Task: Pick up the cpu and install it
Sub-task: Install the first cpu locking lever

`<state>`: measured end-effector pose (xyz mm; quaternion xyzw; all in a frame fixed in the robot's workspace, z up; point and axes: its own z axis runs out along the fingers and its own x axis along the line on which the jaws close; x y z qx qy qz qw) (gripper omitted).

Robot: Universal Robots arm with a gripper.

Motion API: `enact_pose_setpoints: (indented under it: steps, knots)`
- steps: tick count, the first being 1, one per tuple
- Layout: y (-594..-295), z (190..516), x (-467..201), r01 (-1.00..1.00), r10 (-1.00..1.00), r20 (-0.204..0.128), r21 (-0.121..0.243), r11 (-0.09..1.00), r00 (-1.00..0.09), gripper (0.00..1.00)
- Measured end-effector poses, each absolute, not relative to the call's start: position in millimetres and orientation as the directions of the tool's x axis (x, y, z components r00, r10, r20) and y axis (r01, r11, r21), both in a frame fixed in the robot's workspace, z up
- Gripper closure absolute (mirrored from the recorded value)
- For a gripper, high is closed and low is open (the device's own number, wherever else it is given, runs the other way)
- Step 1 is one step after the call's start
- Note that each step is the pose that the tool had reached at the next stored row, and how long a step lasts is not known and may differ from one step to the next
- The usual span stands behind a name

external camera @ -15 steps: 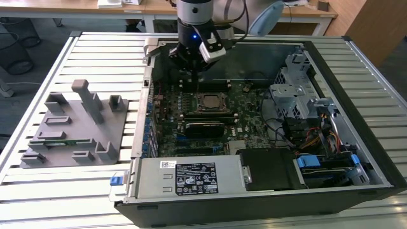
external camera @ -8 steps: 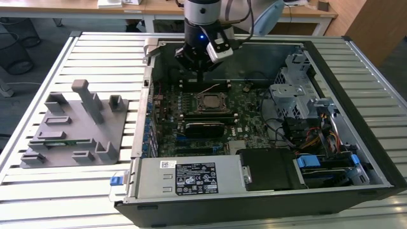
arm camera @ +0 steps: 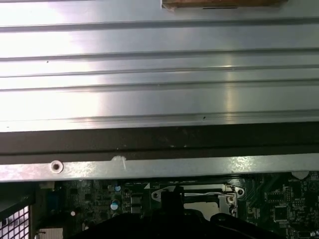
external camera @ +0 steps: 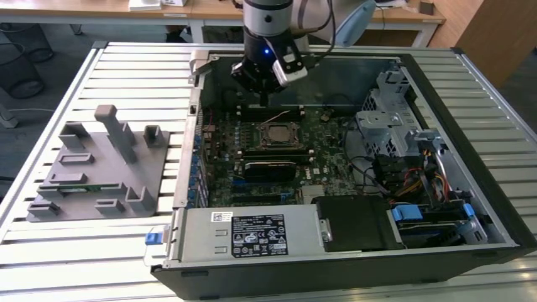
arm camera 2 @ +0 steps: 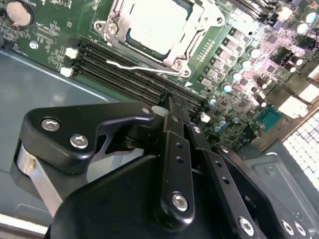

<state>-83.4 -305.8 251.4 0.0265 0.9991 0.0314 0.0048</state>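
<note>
The cpu [arm camera 2: 158,24], a flat square chip with a pale silvery top, lies inside the metal-framed socket [external camera: 278,134] on the green motherboard [arm camera 2: 234,64]; the socket's frame [arm camera: 195,195] also shows in the first wrist view. My gripper [external camera: 263,100] hangs above the memory slots [arm camera 2: 124,74] just behind the socket, apart from the chip. Its black fingers [arm camera 2: 175,134] lie pressed together, shut with nothing between them. A thin wire lever [arm camera 2: 144,67] runs along the socket's edge.
The open computer case [external camera: 495,207] lies on a slatted metal table [external camera: 126,69]. A grey fixture [external camera: 97,167] with a green memory stick [external camera: 84,187] stands at the exterior view's left. A power supply [external camera: 251,234] and a drive cage [external camera: 394,123] crowd the case.
</note>
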Motion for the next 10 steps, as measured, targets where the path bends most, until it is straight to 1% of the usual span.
enact_pose_setpoints:
  steps: [10]
  knots:
    - [-309.1, 244.4, -77.8, 0.053, 0.053, -0.008, 0.055, 0.997, -0.999, 0.89]
